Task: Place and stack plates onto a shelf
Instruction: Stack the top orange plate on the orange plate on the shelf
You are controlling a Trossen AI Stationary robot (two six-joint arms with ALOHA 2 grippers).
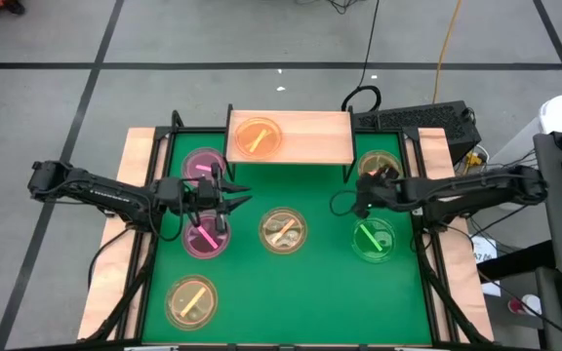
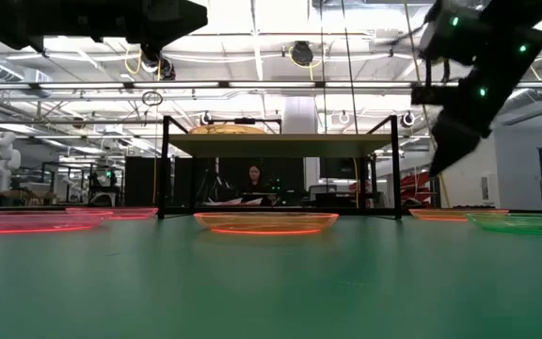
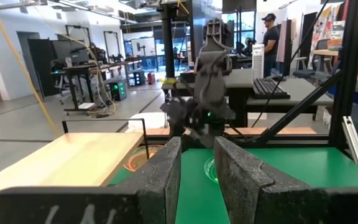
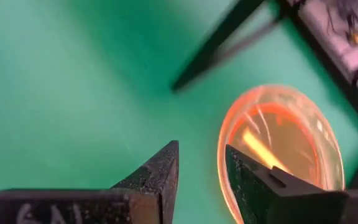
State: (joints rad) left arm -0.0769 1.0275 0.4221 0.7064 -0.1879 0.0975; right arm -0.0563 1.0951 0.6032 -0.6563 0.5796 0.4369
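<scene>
Amber translucent plate [image 4: 281, 149] sits just beside the right gripper [image 4: 201, 165], its fingers parted, empty, lining up a rim grab; left gripper [image 1: 230, 195] hovers released too.

A black keyboard [image 1: 427, 121] sits on a dark stand behind the green table [image 1: 291, 292]. A yellow cable [image 1: 444, 44] and a black cable [image 1: 364, 93] lie on the grey floor. 1 person [image 3: 270, 37] in a cap stands far back in the room.
</scene>
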